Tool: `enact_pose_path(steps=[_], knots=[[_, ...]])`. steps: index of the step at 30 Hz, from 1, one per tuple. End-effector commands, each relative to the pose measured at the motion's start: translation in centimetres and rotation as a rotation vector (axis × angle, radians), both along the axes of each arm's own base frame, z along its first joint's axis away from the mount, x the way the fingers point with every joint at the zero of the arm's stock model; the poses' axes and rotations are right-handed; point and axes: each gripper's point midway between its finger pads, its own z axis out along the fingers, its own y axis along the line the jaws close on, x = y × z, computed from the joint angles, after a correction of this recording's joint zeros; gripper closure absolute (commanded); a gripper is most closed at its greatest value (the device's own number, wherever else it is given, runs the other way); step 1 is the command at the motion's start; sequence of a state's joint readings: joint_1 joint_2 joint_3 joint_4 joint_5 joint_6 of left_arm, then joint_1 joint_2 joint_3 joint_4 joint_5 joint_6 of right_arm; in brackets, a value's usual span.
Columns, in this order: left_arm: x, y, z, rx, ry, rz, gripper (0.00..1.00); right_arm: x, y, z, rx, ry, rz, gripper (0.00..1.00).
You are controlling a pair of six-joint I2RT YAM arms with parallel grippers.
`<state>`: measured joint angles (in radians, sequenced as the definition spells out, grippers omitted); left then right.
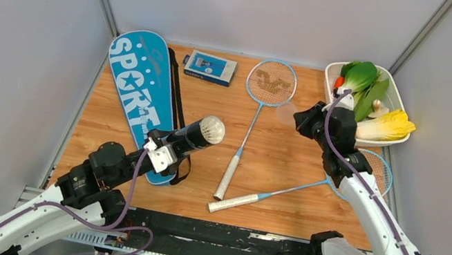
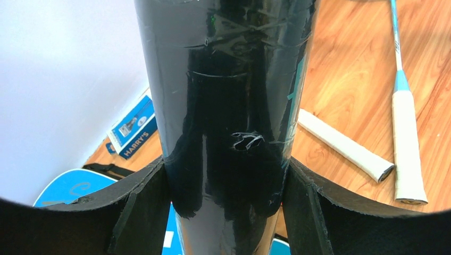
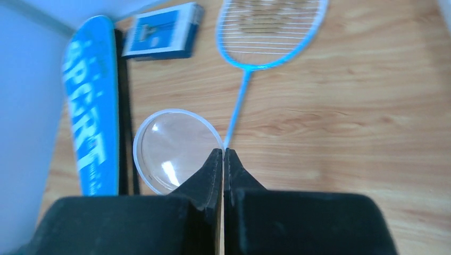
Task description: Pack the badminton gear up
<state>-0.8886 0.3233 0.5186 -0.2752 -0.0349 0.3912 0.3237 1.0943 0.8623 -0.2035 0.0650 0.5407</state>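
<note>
- Left hand [image 1: 167, 147] is clamped on the black tube [image 1: 190, 136], with a pad pressed to each side of it in the left wrist view; the tube is held slanted over the near end of the blue cover [image 1: 136, 83], its mouth turned toward the far right
- Right hand [image 3: 223, 159] is closed, its fingertips brought together on the rim of a clear lid [image 3: 173, 151], which is carried above the table [image 1: 288, 159], well apart from the tube
- One white shuttlecock [image 1: 212, 129] is seen filling the mouth of the tube; none is seen loose on the table, and the number inside cannot be told
- Judged done: the shuttlecocks have been loaded into the tube
- Judged in hand: capping, with the lid not yet brought to the mouth
- Judged left: both rackets are to be packed; the first racket [image 1: 272, 83] lies with its head at the far edge near the small blue box [image 1: 209, 67], and the second racket [image 1: 234, 203] has its head partly hidden under the right arm
- The cover lies flat at the left; whether it is open cannot be told
</note>
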Motion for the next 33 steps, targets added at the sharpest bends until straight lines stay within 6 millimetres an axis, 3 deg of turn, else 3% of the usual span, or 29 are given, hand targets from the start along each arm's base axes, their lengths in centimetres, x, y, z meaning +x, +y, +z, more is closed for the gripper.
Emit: enact_pose_path(steps=[1,7,11,19,24,33], knots=[[0.2,-0.1,1.7,-0.018,-0.029,0.004,0.41,-3.5,4.8,8.1,0.076,-0.234,0.369,1.0],[0.6,-0.5,0.9,0.026,0.001,0.005,0.41,-9.5,8.4,14.9,0.22,-0.438,0.668,1.0],[0.8,-0.8,0.7,0.043,0.015,0.002,0.41,-12.6,9.9,17.4,0.243,-0.49,0.806,1.0],[0.8,-1.3,1.1,0.044,0.018,-0.016,0.42,-15.8,13.4,17.0,0.278,-0.444,0.977,1.0],[0.7,-1.4,1.0,0.051,0.019,-0.022,0.41,-15.9,15.1,15.6,0.252,-0.376,0.983,1.0],[0.7,-1.4,0.9,0.064,0.012,-0.03,0.42,-15.4,16.9,15.2,0.218,-0.351,0.986,1.0]])
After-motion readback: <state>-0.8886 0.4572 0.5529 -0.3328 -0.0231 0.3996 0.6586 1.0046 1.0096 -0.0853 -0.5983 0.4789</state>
